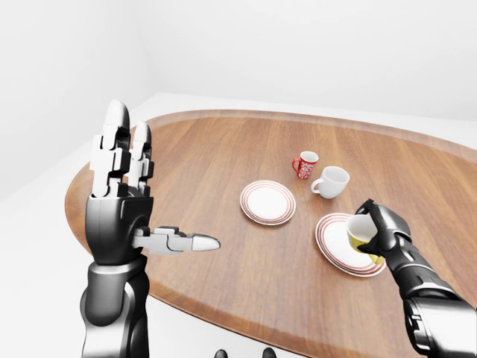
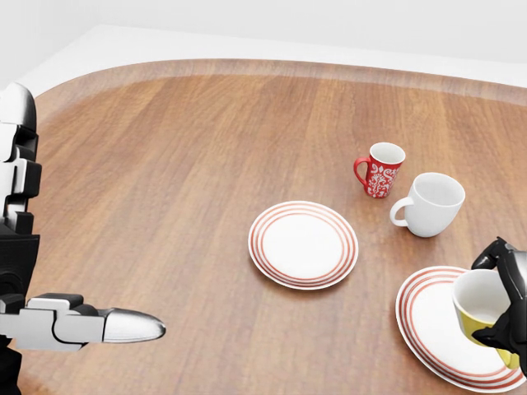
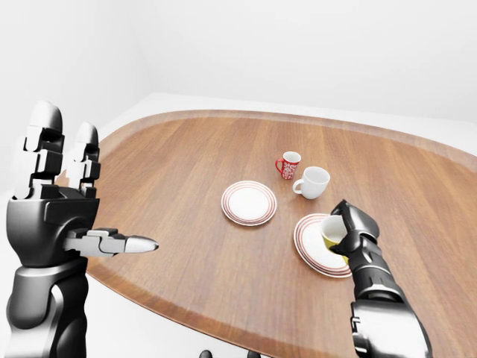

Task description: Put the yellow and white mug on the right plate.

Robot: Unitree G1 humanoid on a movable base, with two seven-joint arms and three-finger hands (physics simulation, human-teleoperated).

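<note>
Right hand (image 1: 381, 233) gripping the yellow mug (image 2: 486, 316), mug tilted over the right plate (image 2: 428, 329), contact with it unclear, second plate (image 2: 303, 243) left of that plate, white mug (image 2: 430, 203) and red mug (image 2: 380, 169) above it, left hand (image 1: 119, 186) raised, fingers spread wide, wooden desk (image 2: 181, 181).

On the tabletop (image 2: 165, 164) two plates lie side by side in the head view: the left plate (image 2: 303, 243) near the middle, the right plate (image 2: 428, 321) lower and toward the right edge. Above the right plate stands the plain mug (image 2: 432, 204), and just up-left of it the patterned mug (image 2: 380, 169), the two near but apart. The mug (image 2: 482, 309) sits in the right hand (image 2: 510, 304) over the right plate's right part, seemingly not touching it. The left hand (image 1: 123, 201) stands well to the left, clear of everything.
</note>
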